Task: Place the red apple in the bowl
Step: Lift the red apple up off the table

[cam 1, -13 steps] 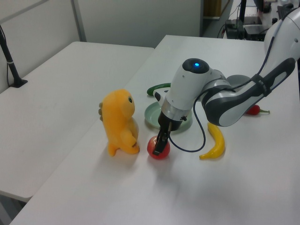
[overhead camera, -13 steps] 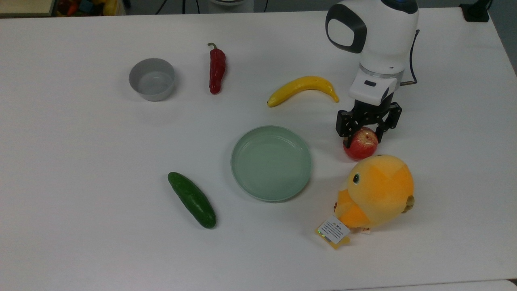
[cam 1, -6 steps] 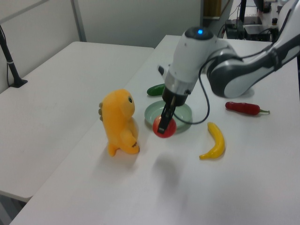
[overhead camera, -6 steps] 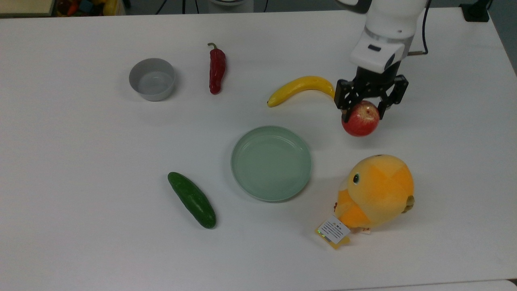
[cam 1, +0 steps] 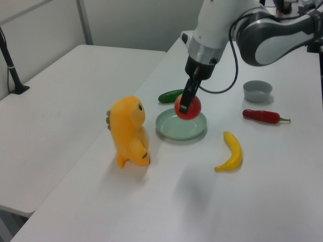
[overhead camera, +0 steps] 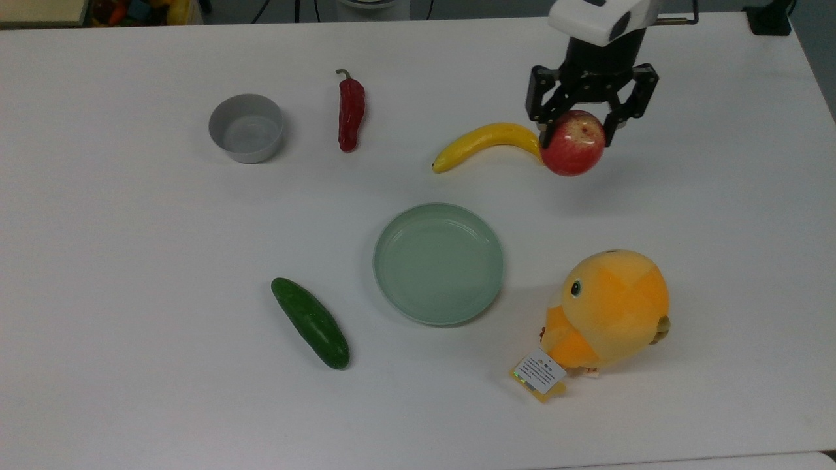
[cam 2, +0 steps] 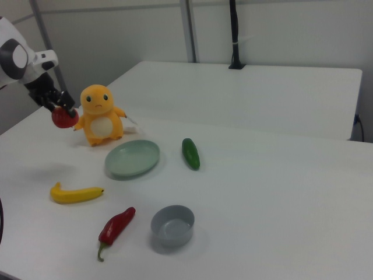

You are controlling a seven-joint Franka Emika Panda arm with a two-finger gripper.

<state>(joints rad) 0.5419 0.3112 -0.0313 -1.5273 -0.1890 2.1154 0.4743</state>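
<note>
fingers (overhead camera: 573, 130) pinch the red apple (overhead camera: 573, 151) by its sides, lifted above the desk (overhead camera: 130, 294) to clear the banana (overhead camera: 486, 143) | pale-green dish (overhead camera: 439, 263) in between | the bowl (overhead camera: 245, 128) well apart, empty, upright, awaiting drop

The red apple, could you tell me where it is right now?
The red apple hangs above the table in the tool, at the top view's upper right, by the banana's right tip.
</note>
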